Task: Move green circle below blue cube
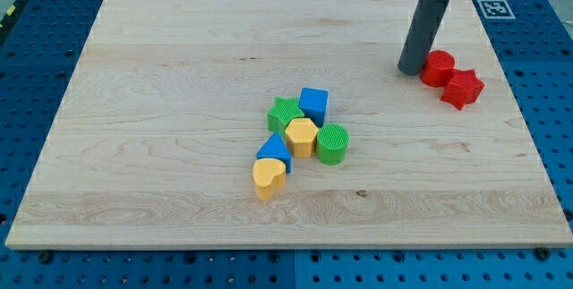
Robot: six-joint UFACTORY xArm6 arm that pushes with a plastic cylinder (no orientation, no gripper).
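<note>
The green circle (332,143) sits near the board's middle, touching the right side of a yellow hexagon (302,136). The blue cube (314,105) lies just above and left of the green circle, at the cluster's top. My tip (410,71) rests on the board at the view's upper right, far from the green circle and just left of a red circle (437,67).
A green star (285,114) sits left of the blue cube. A blue triangle (274,150) and a yellow heart (268,178) lie at the cluster's lower left. A red star (463,89) touches the red circle. The wooden board (134,146) lies on a blue pegboard.
</note>
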